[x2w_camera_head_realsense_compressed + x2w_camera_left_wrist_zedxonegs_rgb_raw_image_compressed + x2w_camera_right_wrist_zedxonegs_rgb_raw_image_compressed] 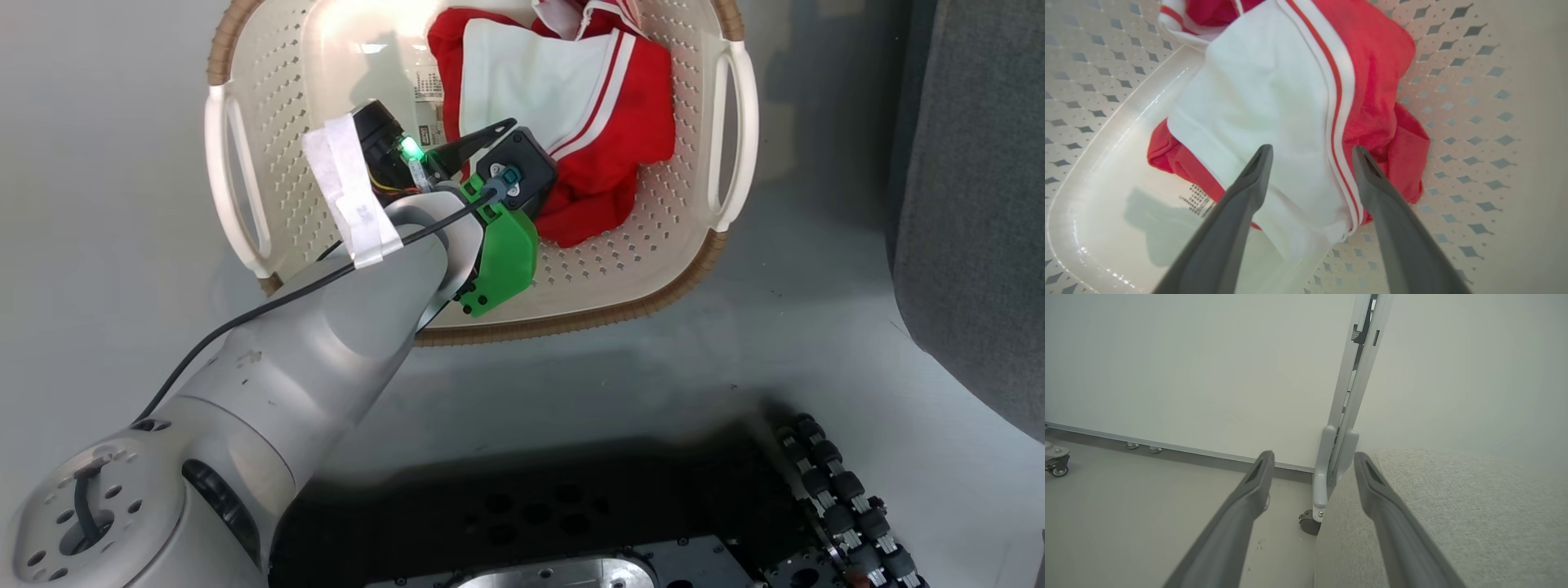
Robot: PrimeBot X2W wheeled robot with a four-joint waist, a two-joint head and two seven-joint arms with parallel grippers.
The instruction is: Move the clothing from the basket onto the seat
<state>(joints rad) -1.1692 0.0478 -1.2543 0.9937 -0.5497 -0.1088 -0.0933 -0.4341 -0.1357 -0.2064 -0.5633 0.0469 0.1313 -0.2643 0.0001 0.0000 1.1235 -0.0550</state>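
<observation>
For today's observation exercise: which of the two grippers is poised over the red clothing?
The left gripper, open above the clothing; the right gripper faces a wall.

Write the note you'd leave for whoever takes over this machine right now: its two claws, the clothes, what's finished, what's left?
Left gripper: open, poised over the white panel of the clothing, nothing gripped.
Right gripper: open, empty, by the edge of the seat.
Things: the clothing lies in the basket; the seat is to the robot's right.
Done: nothing lifted yet.
Left: grip the clothing, carry it onto the seat.
</observation>
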